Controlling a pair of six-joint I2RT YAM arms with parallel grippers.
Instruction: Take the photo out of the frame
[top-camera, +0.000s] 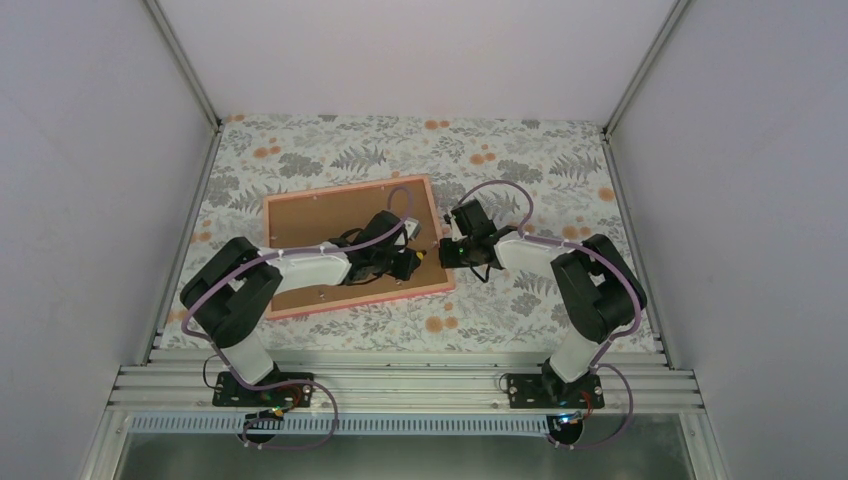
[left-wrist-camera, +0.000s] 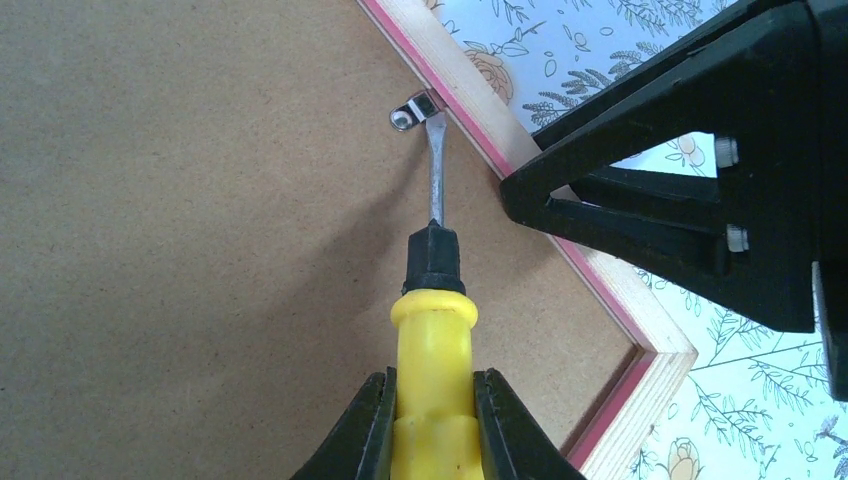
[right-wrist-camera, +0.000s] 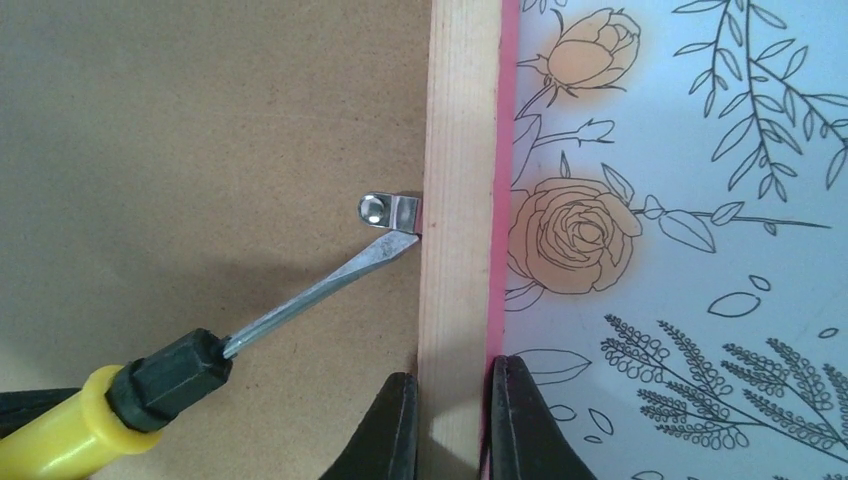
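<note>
The frame (top-camera: 285, 310) lies face down on the floral table, its pink edge and brown backing board (top-camera: 310, 215) up. The photo is hidden under the board. My left gripper (top-camera: 408, 262) (left-wrist-camera: 432, 420) is shut on a yellow-handled screwdriver (left-wrist-camera: 433, 330); its flat blade touches a small metal retaining clip (left-wrist-camera: 412, 110) at the frame's right rail. My right gripper (top-camera: 445, 252) (right-wrist-camera: 452, 420) is shut on that wooden right rail (right-wrist-camera: 458, 150), just below the clip (right-wrist-camera: 388, 210) as its wrist view shows it. The screwdriver also shows in the right wrist view (right-wrist-camera: 120, 400).
The floral tablecloth (top-camera: 500, 160) surrounds the frame. Grey enclosure walls stand left, right and behind. An aluminium rail (top-camera: 400, 385) with both arm bases runs along the near edge. Other small clips dot the board's edges.
</note>
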